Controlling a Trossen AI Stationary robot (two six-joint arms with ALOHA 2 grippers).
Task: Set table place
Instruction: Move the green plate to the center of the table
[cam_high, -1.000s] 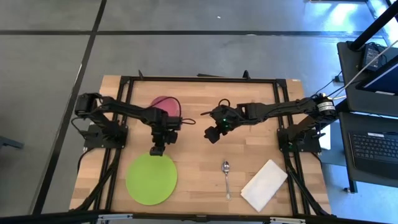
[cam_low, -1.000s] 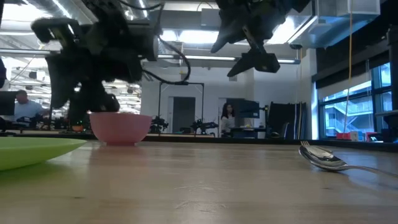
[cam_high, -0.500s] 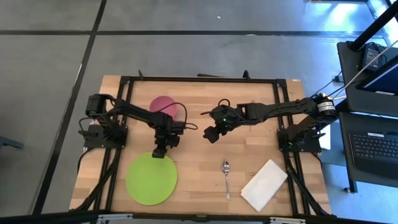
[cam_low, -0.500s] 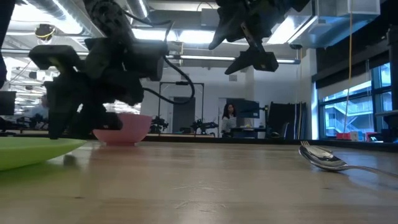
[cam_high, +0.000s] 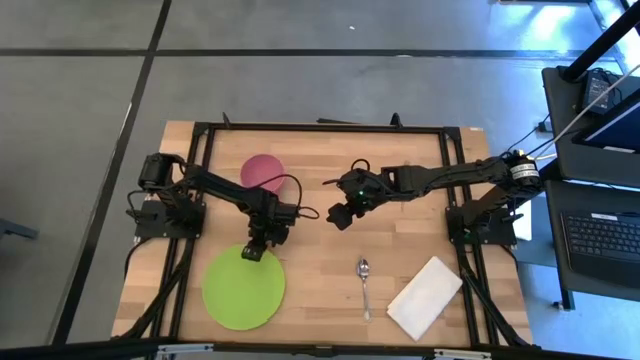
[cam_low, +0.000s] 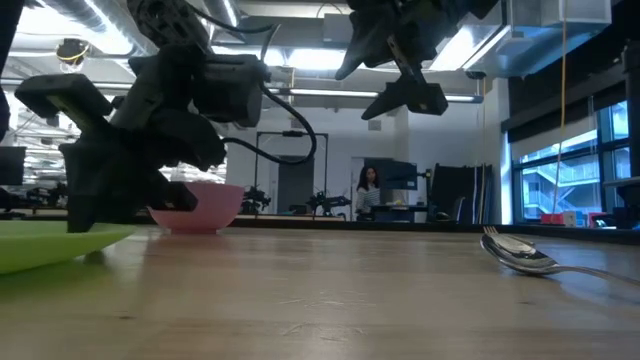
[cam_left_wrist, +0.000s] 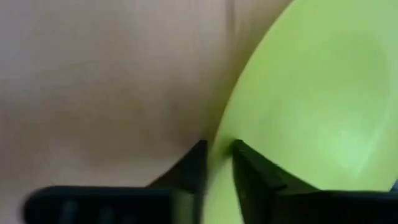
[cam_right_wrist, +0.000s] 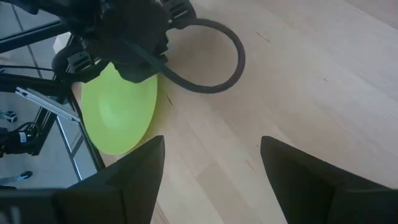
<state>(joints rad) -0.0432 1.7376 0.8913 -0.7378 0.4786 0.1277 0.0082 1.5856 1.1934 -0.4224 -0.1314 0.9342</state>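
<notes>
A lime-green plate (cam_high: 243, 290) lies flat at the near left of the table (cam_high: 315, 285). My left gripper (cam_high: 252, 250) is down at the plate's far rim, closing on it. Behind it, near the far edge, stands a pink bowl (cam_high: 263, 172). A metal spoon (cam_high: 364, 285) and a white napkin (cam_high: 425, 296) lie at the near right. My right gripper (cam_high: 340, 216) hangs open above the table's middle, holding nothing; its wrist view looks down on the plate (cam_right_wrist: 118, 106). My left gripper has the plate's far rim (cam_left_wrist: 219, 144) between its two fingers, not yet pinched. One finger (cam_left_wrist: 194, 163) is on the table side, outside the plate; the other finger (cam_left_wrist: 249, 165) is over the plate's inside. The fingers come slanting down from the far side. The plate rests flat on the table.
The black rail frame (cam_high: 320, 127) runs round the tabletop, and both arm bases sit at the left and right edges. Bare wood lies between plate and spoon. Beyond the table, the low view shows a person (cam_low: 366, 188) far back in the room.
My left gripper has come down and a little toward the near edge, onto the plate's far rim, tipping forward, and is closing on the rim. The plate lies where it was.
</notes>
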